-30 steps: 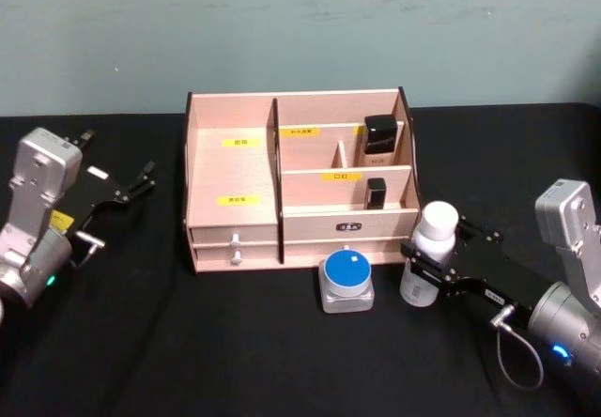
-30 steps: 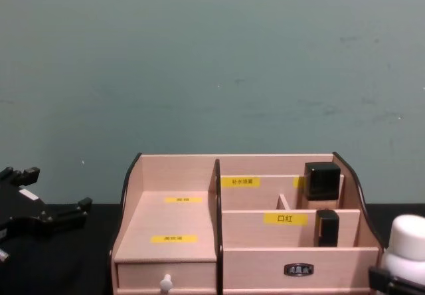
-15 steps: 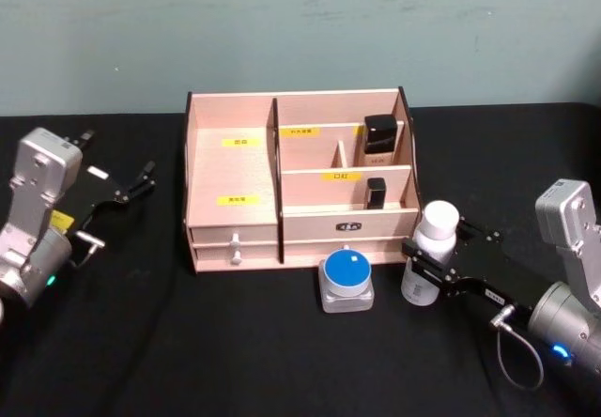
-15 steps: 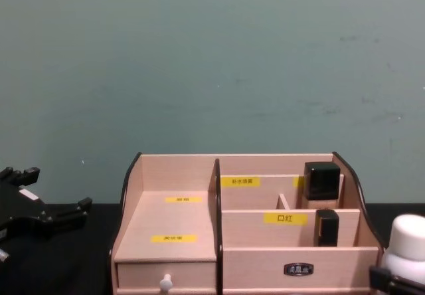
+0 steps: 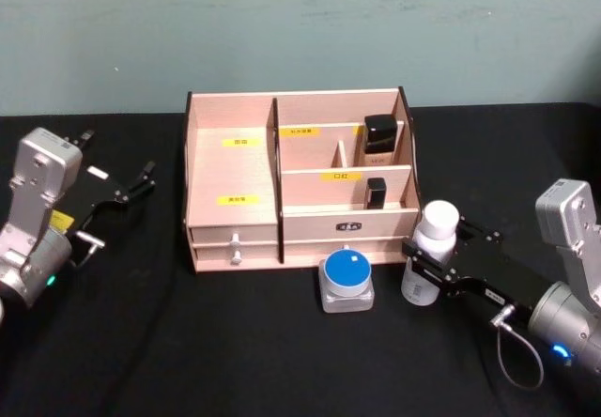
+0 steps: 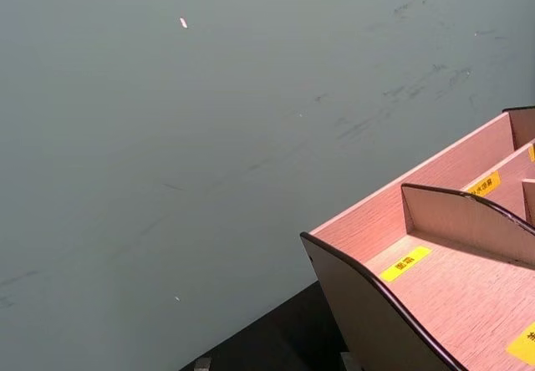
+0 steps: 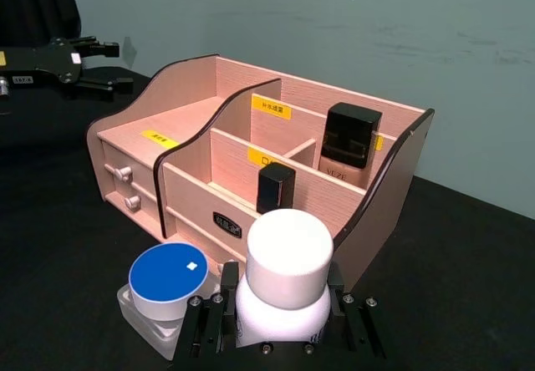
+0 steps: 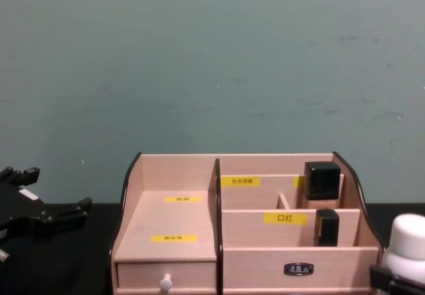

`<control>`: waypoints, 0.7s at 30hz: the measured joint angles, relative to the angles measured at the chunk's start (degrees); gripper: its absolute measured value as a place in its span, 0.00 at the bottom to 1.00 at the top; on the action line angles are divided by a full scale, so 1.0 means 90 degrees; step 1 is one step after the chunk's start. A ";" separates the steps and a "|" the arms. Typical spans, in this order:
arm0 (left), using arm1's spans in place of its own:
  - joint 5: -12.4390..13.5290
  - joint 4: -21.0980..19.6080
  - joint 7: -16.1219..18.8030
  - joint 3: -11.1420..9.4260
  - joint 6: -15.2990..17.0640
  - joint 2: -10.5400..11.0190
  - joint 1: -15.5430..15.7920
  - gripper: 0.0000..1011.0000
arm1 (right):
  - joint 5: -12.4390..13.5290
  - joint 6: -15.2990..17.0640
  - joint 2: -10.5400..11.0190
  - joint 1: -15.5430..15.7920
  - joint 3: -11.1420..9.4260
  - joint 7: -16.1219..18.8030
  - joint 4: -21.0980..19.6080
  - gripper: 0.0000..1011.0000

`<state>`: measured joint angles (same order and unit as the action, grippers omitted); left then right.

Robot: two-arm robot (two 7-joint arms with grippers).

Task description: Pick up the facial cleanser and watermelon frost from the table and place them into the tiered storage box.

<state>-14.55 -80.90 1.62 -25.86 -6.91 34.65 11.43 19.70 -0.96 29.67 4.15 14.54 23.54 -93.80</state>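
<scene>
R arm reaches in low from the right. R claw is clamped round the white-capped bottle, which stands upright on the black worktop just off the front-right corner of the tiered storage box. Blue-lidded jar sits beside the bottle, in front of the box. L arm is parked far left, L claw spread wide. Teal wall behind.

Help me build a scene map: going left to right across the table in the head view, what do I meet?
left hand, open → white-knobbed drawer of the tiered storage box → blue-lidded jar → white-capped bottle
</scene>
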 joint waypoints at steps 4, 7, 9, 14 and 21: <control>0.0000 0.0000 0.0000 0.0000 0.0000 0.0000 0.0000 0.99 | 0.0093 -0.0029 -0.0003 0.0002 -0.0048 0.0065 0.0005 0.59; 0.0000 0.0000 0.0000 0.0000 0.0000 0.0000 0.0000 0.99 | 0.0172 -0.0053 0.0013 0.0000 -0.0069 0.0139 -0.0010 0.59; 0.0000 0.0000 0.0000 0.0000 0.0000 0.0000 0.0000 0.99 | 0.0222 -0.0058 0.0032 -0.0004 -0.0074 0.0185 -0.0061 0.59; 0.0000 0.0000 0.0000 0.0000 0.0000 0.0000 -0.0001 0.99 | 0.0330 -0.0028 0.0091 -0.0027 -0.0065 0.0283 -0.0231 0.59; 0.0000 0.0000 0.0000 0.0000 0.0000 0.0000 0.0000 0.99 | 0.0477 0.0108 0.0210 -0.0219 0.0062 0.0459 -0.0607 0.59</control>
<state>-14.55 -80.90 1.62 -25.86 -6.91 34.65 11.43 23.99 0.01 31.57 2.18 15.10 27.67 -99.26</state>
